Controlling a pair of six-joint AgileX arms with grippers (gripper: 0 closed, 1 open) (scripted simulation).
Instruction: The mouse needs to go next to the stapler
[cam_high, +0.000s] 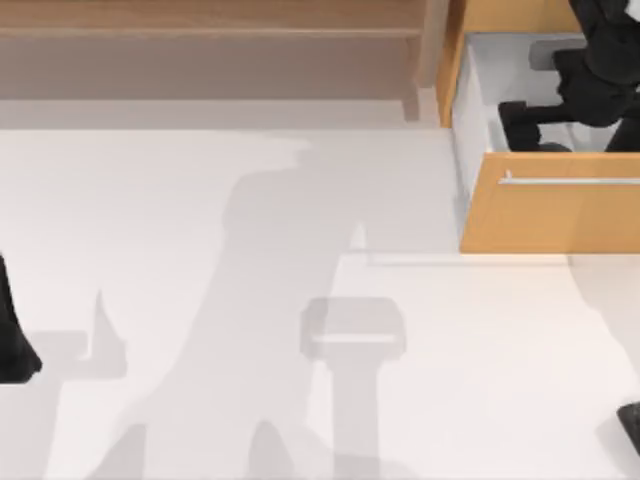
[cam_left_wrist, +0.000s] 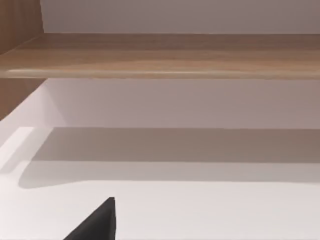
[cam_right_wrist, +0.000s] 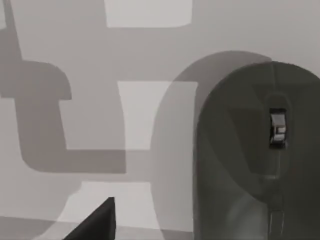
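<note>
The mouse (cam_right_wrist: 260, 160) is a dark domed shape with a small scroll wheel. It lies on a pale floor, close below the camera in the right wrist view. My right gripper (cam_high: 530, 125) reaches down into the open drawer (cam_high: 550, 210), behind its orange front, at the back right of the table. From above I cannot tell the mouse apart from the black arm over it. The stapler's dark end shows at the front right edge of the table. My left gripper (cam_high: 15, 350) is parked at the table's left edge.
A wooden shelf unit (cam_high: 200, 30) runs along the back of the table, and the left wrist view shows its board (cam_left_wrist: 160, 55). The drawer front carries a long silver handle (cam_high: 570, 181). White tabletop (cam_high: 250, 330) spreads across the middle and front.
</note>
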